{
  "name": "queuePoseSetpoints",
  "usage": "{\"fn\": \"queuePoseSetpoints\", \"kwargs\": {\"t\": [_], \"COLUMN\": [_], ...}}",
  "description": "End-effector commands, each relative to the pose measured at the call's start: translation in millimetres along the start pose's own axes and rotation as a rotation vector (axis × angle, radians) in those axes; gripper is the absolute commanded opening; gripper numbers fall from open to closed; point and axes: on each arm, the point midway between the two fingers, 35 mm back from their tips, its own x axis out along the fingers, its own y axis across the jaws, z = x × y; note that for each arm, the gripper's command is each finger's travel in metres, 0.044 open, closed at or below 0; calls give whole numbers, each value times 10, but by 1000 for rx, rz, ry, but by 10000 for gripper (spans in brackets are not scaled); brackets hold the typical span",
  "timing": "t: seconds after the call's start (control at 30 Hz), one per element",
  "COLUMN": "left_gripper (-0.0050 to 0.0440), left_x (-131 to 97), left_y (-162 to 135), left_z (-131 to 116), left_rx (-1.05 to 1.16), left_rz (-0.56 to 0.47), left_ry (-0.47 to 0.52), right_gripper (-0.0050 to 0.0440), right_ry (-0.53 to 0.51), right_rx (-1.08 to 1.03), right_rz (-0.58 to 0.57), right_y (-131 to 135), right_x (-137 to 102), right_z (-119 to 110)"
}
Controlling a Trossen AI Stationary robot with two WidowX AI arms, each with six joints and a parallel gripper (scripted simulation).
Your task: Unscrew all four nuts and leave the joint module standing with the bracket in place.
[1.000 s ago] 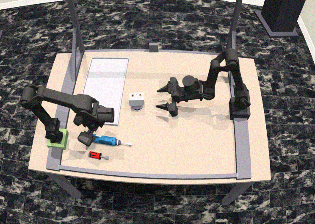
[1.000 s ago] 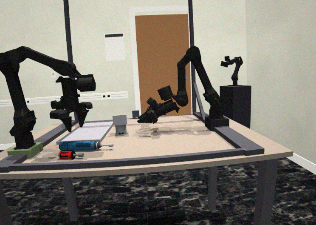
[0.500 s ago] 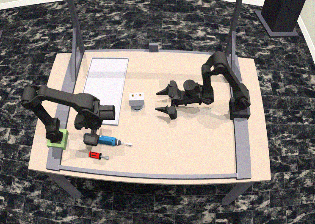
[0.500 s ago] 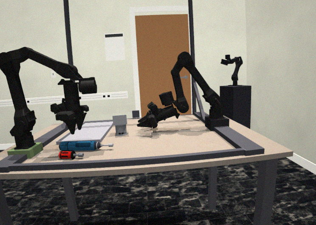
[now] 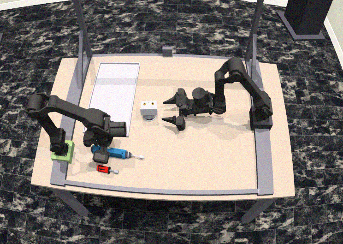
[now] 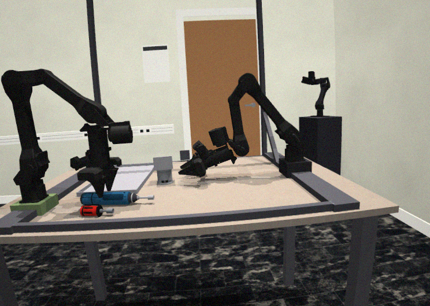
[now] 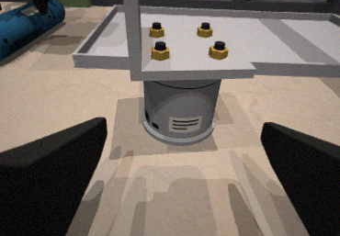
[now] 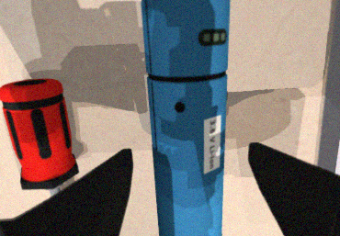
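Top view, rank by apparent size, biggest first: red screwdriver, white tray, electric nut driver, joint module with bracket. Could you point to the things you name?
1. White tray (image 5: 115, 97) (image 7: 285, 38)
2. Electric nut driver (image 5: 117, 152) (image 6: 107, 198) (image 7: 28, 24) (image 8: 188, 132)
3. Joint module with bracket (image 5: 148, 111) (image 6: 164, 176) (image 7: 181, 105)
4. Red screwdriver (image 5: 103, 169) (image 6: 89, 210) (image 8: 41, 132)

The last two are fairly close in length, but the module covers more area.
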Motion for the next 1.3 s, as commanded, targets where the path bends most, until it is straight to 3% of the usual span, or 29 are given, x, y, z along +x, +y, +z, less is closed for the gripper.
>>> {"fn": "queuePoseSetpoints", "kwargs": {"t": [0.0, 0.3, 0.63, 0.67, 0.73, 0.87, 1.0, 1.1, 1.27], "left_gripper": [395, 395, 395, 395, 395, 395, 308, 295, 262], "left_x": [156, 368, 640, 656, 686, 710, 684, 681, 671], "left_y": [-3, -3, -4, -4, -4, -4, -5, -6, -7], "left_z": [99, 110, 119, 118, 119, 120, 169, 169, 236], "left_rx": [4, 4, 4, 4, 4, 4, 4, 4, 4], "left_rz": [-3, -3, -3, -3, -3, -3, -3, -3, -2], "left_ry": [-27, -29, -30, -30, -30, -30, -40, -40, -55], "right_gripper": [265, 224, 157, 133, 163, 163, 163, 163, 163], "right_ry": [9, 9, 26, 32, 44, 45, 45, 45, 45], "right_rx": [-3, -3, -3, -3, -3, -3, -3, -3, -3], "right_rz": [2, 2, -2, -3, -5, -5, -5, -5, -5], "right_y": [3, 3, -5, -10, -12, -12, -11, -9, -9], "right_x": [150, 218, 180, 143, 62, -43, -320, -442, -442], "right_z": [-34, -34, -66, -89, -106, -103, -95, -88, -88]}}
